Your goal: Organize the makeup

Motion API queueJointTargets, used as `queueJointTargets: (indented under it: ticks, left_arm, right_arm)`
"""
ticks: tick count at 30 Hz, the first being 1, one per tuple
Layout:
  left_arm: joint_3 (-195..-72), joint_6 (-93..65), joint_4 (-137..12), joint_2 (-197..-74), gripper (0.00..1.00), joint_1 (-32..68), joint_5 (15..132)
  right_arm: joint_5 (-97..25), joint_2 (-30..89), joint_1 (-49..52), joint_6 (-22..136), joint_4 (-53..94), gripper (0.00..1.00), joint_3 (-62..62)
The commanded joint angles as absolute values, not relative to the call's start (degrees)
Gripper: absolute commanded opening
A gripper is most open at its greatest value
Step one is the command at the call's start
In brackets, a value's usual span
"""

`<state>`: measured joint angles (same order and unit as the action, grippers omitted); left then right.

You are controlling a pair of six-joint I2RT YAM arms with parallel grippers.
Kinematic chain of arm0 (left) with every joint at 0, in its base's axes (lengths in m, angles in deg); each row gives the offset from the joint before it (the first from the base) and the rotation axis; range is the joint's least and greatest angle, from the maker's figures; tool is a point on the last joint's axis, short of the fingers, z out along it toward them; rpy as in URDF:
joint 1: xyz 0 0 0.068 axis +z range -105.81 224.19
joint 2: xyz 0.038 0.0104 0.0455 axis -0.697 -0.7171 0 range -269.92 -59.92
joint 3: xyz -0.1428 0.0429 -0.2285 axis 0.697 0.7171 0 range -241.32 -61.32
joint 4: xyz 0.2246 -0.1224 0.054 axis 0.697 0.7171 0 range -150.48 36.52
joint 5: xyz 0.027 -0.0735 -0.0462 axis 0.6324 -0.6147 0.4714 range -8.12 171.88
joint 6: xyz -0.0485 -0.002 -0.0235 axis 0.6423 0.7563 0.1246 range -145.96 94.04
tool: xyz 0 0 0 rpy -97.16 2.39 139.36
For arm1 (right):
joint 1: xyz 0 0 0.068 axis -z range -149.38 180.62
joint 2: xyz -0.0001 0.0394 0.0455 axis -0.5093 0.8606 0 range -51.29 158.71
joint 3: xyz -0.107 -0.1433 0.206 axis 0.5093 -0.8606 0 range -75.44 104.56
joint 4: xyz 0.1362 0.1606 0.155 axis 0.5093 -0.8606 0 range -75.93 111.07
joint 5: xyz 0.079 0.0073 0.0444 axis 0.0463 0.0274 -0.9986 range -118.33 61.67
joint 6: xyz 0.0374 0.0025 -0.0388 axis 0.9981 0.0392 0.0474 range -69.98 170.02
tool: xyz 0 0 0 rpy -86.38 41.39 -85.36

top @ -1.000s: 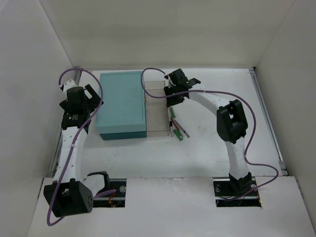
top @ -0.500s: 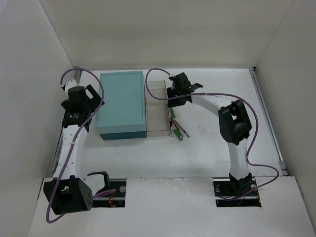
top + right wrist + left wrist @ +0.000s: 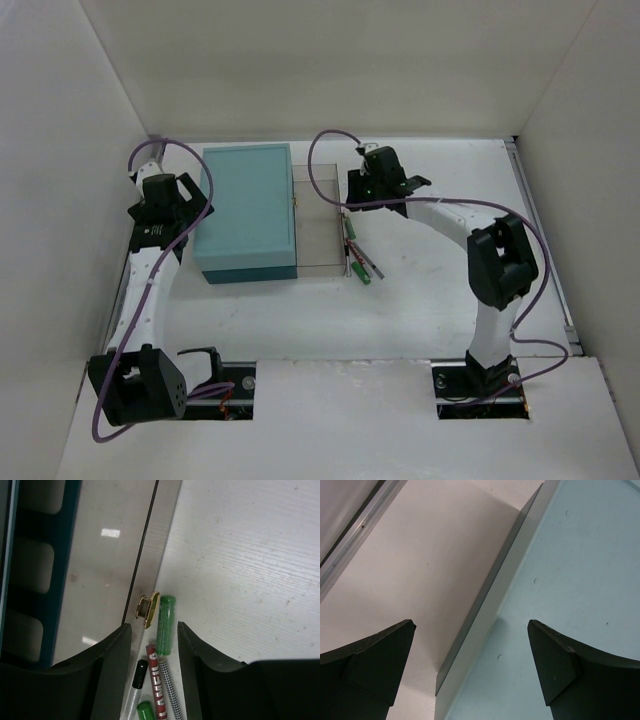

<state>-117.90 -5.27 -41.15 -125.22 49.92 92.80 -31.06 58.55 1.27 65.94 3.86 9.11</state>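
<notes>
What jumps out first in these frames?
The big teal box left of centre dominates, a clear drawer pulled out at its right side. Just past the drawer's gold clasp, a small bunch of makeup sticks lies on the table below the open right hand. The left hand hangs wide open over the box's left edge.

1. The box (image 3: 247,205) is teal, with a darker teal base.
2. Its clasp (image 3: 148,610) is gold.
3. Just beside the clasp: a green tube (image 3: 165,625).
4. Near the clasp: a red pencil (image 3: 156,682) with white lettering, a black-and-white checked pencil (image 3: 172,692) and a silver pencil (image 3: 136,682) with a black cap.
5. The desk (image 3: 440,290) is white.
</notes>
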Motion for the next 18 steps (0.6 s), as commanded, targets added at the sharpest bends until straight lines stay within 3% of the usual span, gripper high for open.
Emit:
queueJointTargets:
  ticks: [1,8,18]
  left_arm:
    - [-118.28,-5.30,-41.49,-124.17,1.00,49.94,92.69]
    - [-118.36,-5.48,-41.32,-123.82,1.00,50.12,92.69]
    - [-118.72,-5.57,-41.32,-124.61,1.00,49.86,92.69]
  right_arm:
    - [-31.50,57.16,1.83,66.90,6.75,0.48,7.44]
    - [-30.62,57.08,2.37,66.46,8.32,0.47,2.08]
    - [-30.71,61.29,-0.01,64.79,8.94,0.49,5.23]
